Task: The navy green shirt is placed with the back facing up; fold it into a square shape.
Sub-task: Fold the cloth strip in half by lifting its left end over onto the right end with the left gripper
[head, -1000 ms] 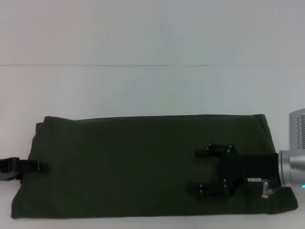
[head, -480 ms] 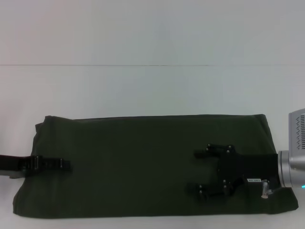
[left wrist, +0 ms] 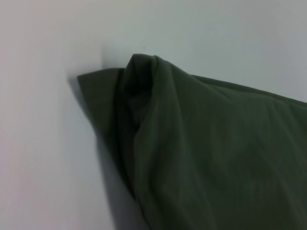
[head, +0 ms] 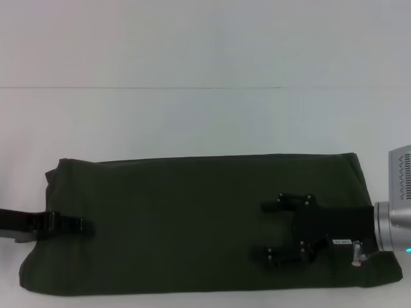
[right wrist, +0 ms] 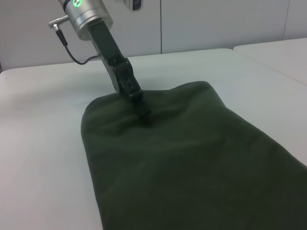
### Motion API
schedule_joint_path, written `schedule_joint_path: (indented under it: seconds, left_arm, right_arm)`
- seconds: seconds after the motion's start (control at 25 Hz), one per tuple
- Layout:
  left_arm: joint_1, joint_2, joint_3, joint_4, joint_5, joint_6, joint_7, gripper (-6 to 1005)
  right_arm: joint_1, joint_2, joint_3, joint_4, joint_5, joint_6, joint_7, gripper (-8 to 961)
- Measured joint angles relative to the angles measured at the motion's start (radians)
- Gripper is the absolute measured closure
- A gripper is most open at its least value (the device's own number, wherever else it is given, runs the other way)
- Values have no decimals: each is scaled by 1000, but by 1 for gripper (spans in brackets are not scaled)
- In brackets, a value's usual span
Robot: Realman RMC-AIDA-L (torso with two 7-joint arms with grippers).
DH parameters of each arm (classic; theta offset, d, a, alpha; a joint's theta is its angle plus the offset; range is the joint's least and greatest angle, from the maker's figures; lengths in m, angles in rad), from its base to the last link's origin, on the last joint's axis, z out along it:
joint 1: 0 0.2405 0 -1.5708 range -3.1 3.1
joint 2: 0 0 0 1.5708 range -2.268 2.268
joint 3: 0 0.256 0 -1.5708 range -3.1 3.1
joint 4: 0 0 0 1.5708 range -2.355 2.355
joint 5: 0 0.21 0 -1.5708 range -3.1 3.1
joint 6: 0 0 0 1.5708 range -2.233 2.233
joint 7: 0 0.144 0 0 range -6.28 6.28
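Note:
The navy green shirt (head: 192,218) lies folded into a long plain band across the near part of the table, with no lettering showing. My left gripper (head: 82,224) reaches in from the left over the shirt's left edge. It is closing on the cloth, which puckers up around it. From the right wrist view, the left gripper (right wrist: 142,112) is closing on that far edge of the shirt (right wrist: 192,163). The left wrist view shows the bunched corner (left wrist: 144,96). My right gripper (head: 264,230) is open over the shirt's right part, fingers pointing left.
The white table (head: 205,122) extends behind the shirt to a seam line across the upper part of the head view. The shirt's near edge runs close to the bottom of the head view.
The left gripper slid right onto the shirt's left edge. That edge has shifted slightly right and puckered. The right arm has not moved.

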Motion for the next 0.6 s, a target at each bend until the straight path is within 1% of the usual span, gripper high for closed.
schedule_joint_path:
  seconds: [0.32,0.6]
  left_arm:
    - [-3,2,4,5,-5,4,2,457]
    - [-6,7,3,7,-8,9,5,760]
  right_arm:
    - [1,0,0,-1,0,-4,1,34]
    - [1,2,0,0,2,-5,1,34]
